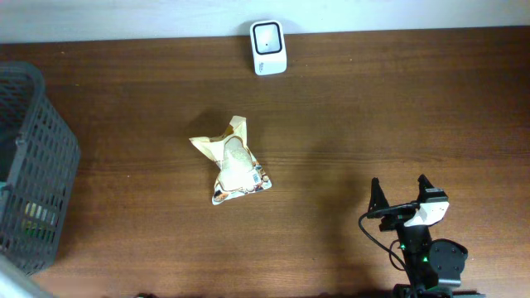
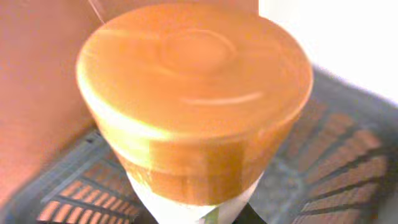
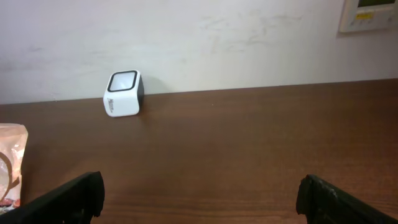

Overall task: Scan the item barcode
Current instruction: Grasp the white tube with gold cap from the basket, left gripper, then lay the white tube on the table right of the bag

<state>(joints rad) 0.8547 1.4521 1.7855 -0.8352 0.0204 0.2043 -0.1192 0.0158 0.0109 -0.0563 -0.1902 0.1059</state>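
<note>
A tub with an orange lid (image 2: 193,81) and a white body fills the left wrist view, blurred and very close. Its white body runs down between the dark jaws of my left gripper (image 2: 202,214), which is shut on it above the dark mesh basket (image 2: 348,168). No barcode shows on it. The white scanner (image 1: 268,47) with its dark window stands at the table's far edge, also visible as the scanner (image 3: 123,93) against the wall. My right gripper (image 1: 402,197) rests open and holds nothing near the front right; the right gripper (image 3: 199,193) faces the scanner.
A yellow snack bag (image 1: 233,161) lies mid-table, and the bag's edge (image 3: 11,162) shows in the right wrist view. The grey basket (image 1: 33,165) stands at the left edge with items inside. A white wall runs behind the table.
</note>
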